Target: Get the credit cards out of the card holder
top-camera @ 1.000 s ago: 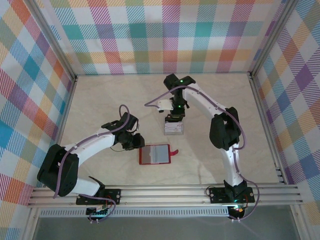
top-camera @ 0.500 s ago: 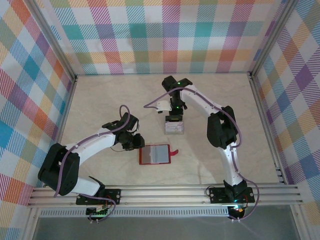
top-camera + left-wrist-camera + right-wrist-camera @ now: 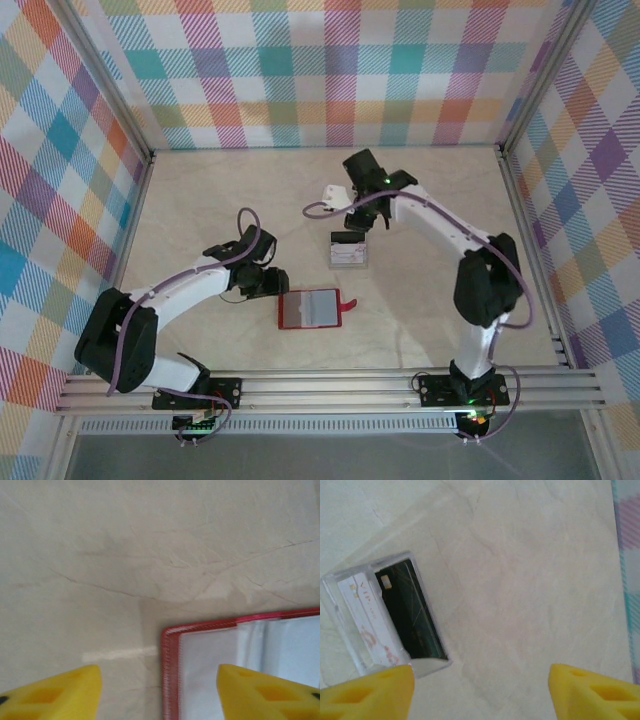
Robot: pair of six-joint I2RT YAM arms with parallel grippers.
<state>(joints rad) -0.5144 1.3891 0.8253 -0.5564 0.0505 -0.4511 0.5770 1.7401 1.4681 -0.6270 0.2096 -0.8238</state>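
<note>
Left claw (image 3: 157, 675) wide, astride card holder (image 3: 240, 665) edge: closing could snag, drag it. Right claw (image 3: 481, 675) wide, empty, near credit cards (image 3: 395, 615): low sweep may scatter them.

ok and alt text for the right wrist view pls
A white card and a dark card lie side by side inside a clear plastic tray on a pale table, at the left of the frame. The right arm's yellow fingers stand wide apart at the bottom corners, holding nothing.
</note>
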